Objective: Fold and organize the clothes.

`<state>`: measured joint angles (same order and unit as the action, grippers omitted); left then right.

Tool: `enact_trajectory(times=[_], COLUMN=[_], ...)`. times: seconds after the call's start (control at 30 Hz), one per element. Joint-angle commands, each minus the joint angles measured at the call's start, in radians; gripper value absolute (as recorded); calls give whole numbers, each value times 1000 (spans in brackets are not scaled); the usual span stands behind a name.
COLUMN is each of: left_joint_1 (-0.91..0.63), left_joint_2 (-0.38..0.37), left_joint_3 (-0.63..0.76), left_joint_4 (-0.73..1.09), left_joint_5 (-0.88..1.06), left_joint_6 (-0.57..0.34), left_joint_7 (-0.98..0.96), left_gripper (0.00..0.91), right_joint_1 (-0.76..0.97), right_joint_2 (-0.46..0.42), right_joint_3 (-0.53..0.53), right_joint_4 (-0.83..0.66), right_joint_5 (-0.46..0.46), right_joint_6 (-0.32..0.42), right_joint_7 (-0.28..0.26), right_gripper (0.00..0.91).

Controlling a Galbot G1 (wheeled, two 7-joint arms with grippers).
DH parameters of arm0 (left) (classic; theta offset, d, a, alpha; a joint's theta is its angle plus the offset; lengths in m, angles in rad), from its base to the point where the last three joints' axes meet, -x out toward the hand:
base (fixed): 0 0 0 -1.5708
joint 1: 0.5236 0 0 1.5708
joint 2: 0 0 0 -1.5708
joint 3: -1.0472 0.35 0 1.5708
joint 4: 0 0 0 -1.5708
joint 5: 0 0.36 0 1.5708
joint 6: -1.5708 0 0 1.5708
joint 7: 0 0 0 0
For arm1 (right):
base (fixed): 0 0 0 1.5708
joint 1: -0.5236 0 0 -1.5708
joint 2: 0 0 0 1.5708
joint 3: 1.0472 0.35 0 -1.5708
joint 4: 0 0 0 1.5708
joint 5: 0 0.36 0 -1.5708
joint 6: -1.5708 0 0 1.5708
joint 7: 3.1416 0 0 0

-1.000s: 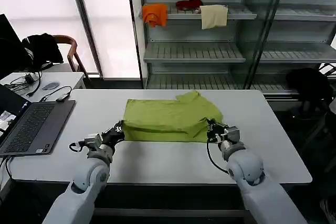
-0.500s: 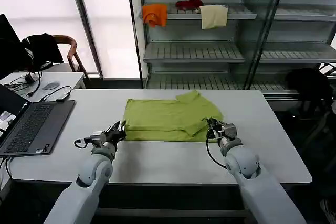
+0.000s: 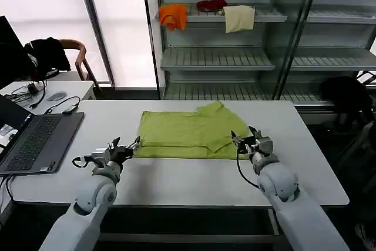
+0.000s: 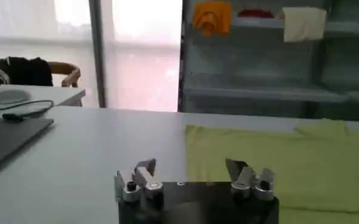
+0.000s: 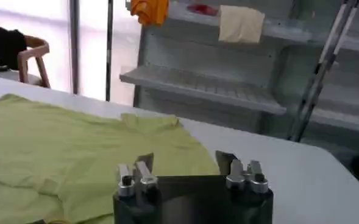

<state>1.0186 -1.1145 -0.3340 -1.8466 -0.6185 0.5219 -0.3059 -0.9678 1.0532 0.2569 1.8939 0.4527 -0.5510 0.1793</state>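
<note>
Head view: 1 lime-green T-shirt (image 3: 191, 135) lies partly folded at the middle of the white table (image 3: 305, 163), with 1 flap of fabric turned up at its far right. The left gripper (image 3: 125, 148) sits low at the shirt's near-left corner, fingers spread, holding nothing. The right gripper (image 3: 249, 142) sits at the near-right edge, likewise spread and empty. Judgement: the step in hand is the next fold. It would go best if both grippers took matching corners of the near hem, lifted together and kept the edge taut, so the layers beneath do not shift. Also counted: 1 laptop (image 3: 32, 140) at the table's left end, 1 orange cloth (image 3: 173, 16) and 1 cream cloth (image 3: 239, 18) on the shelf behind.

Left wrist view: 2 fingers (image 4: 144, 178) stand wide apart over bare table, with the shirt's left edge just beyond them.

Right wrist view: 2 fingers (image 5: 141, 175) stand wide apart, nothing between them, with the shirt directly ahead and its sleeve flap beyond.
</note>
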Motion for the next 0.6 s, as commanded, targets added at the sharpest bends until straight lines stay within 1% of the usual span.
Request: enact_trajectory(times=[0.03,0.1,0.13,0.23,0.33,0.43,0.5,0.6], left_joint_1=[148,157,155,146,138,129,125,122], left_joint_2=[18,15,10,7,7,6,6,8], left_joint_3=[-28,-26,-24,-26,-28,-33,-37,-40], left_joint_4=[-134,-146,-148,-134,-112,-81,-66,-55], left_joint_5=[-10,-10,-11,-23,-29,-25,-27,-33], left_joint_6=[42,42,41,41,39,32,27,25], left_joint_7=[68,79,82,87,92,93,92,93], left_gripper=[907,907,907,907,907,907,907,907], right_joint_1=[-174,-196,-213,-234,-235,-224,-215,-202], right_joint_2=[-47,-58,-63,-68,-65,-56,-50,-43], right_joint_3=[77,97,115,149,155,143,127,111], right_joint_4=[132,131,126,101,60,26,16,-1], right_joint_5=[39,39,42,70,75,73,68,58], right_joint_6=[30,55,81,124,149,151,151,145], right_joint_7=[-21,-38,-52,-78,-89,-89,-89,-88], right_gripper=[907,907,907,907,907,907,856,836])
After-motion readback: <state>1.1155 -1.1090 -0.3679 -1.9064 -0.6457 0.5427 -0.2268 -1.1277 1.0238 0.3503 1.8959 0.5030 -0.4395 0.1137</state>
